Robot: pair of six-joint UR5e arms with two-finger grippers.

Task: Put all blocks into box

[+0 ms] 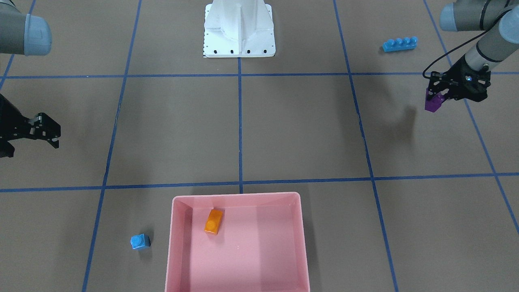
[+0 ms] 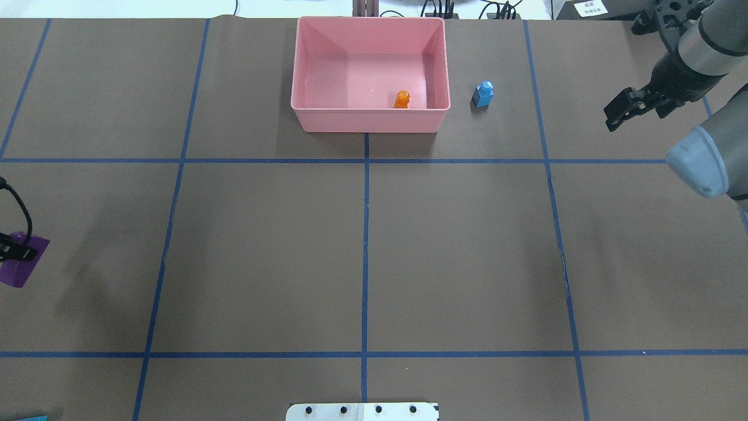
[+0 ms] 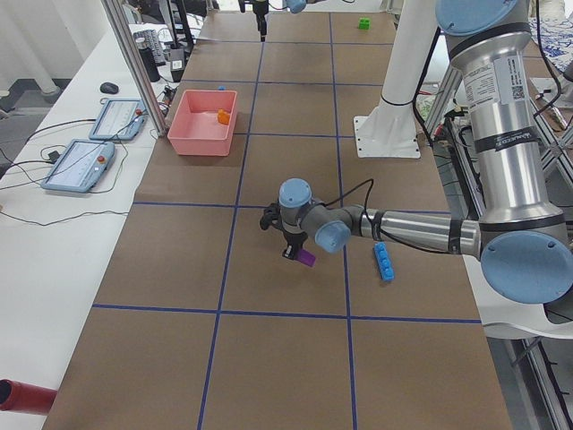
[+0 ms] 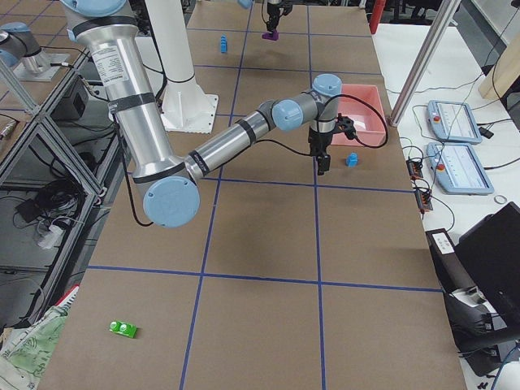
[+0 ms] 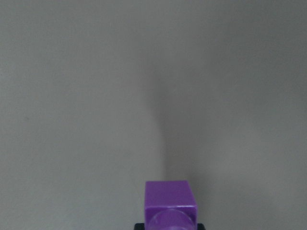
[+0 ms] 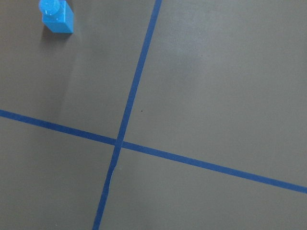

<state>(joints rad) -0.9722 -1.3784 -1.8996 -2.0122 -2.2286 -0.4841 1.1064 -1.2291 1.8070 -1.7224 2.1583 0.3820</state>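
One long blue bar (image 1: 399,44) lies nearest the robot base (image 1: 239,36). My left gripper (image 1: 434,98) is clamped on the purple block (image 1: 432,104), clear of the table. My right gripper (image 1: 57,136) hangs parted, empty. Farthest out, the orange block (image 1: 213,221) lies inside the box (image 1: 237,196), with the small blue cube (image 1: 140,241) just beside it.

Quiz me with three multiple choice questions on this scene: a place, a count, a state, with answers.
1. Relative to the pink box, the small blue cube is: A beside it on the table B inside C on its rim
2. Blocks in the box: A none B one C three
3. The left hand is: A open, empty B inside the box C shut on the purple block
Answers: 1 A, it stands outside the wall. 2 B, only the orange block. 3 C, purple shows in its grip.
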